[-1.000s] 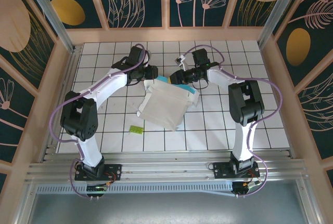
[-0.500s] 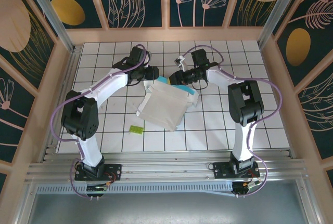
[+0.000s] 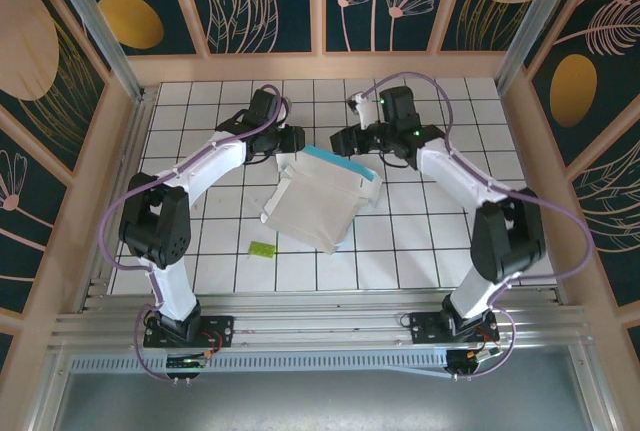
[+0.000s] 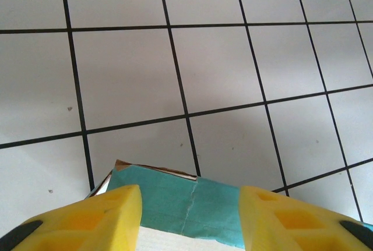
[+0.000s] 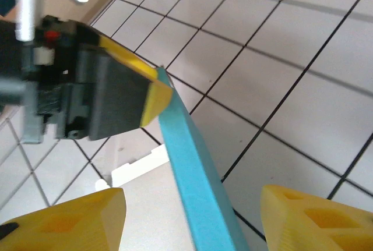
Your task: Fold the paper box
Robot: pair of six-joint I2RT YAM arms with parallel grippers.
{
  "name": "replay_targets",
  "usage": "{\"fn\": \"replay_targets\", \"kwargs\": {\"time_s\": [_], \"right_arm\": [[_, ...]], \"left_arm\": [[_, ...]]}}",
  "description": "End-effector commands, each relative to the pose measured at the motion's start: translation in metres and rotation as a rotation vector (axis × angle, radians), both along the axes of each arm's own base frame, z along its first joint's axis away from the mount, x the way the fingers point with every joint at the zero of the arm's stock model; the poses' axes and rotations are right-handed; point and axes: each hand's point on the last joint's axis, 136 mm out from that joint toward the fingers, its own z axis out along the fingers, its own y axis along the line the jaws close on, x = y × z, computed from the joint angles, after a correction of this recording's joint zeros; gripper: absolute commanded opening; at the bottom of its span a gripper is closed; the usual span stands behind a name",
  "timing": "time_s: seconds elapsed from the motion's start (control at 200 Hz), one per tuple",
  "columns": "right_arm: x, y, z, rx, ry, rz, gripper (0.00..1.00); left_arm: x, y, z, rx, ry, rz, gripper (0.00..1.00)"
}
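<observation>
Overhead, the paper box (image 3: pixel 315 206) lies white side up on the worktop (image 3: pixel 400 251), a lime-green scrap (image 3: pixel 262 249) near-left of it. The right wrist view shows its turquoise far edge raised, passing clear between the wide-spread fingers of the right claw (image 5: pixel 192 216); the left claw (image 4: pixel 189 222), half open, straddles the far-left corner, gripping nothing.

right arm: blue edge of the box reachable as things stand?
Probably yes: the right end effector is open and the blue edge of the paper box runs between its fingers. The left end effector sits at that edge's far end.
</observation>
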Motion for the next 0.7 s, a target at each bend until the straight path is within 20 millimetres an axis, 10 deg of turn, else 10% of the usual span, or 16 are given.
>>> {"fn": "replay_targets", "kwargs": {"time_s": [0.0, 0.455, 0.696], "right_arm": [[-0.01, 0.005, -0.003, -0.274, -0.323, 0.007, 0.68], [0.016, 0.003, -0.062, -0.881, -0.652, 0.033, 0.69], [0.022, 0.009, -0.066, -0.891, -0.702, 0.03, 0.47]], "left_arm": [[-0.001, -0.002, -0.01, -0.02, 0.04, 0.002, 0.47], [-0.003, -0.001, -0.011, -0.02, 0.039, 0.001, 0.47], [-0.004, -0.002, -0.013, -0.028, 0.044, -0.002, 0.47]]}}
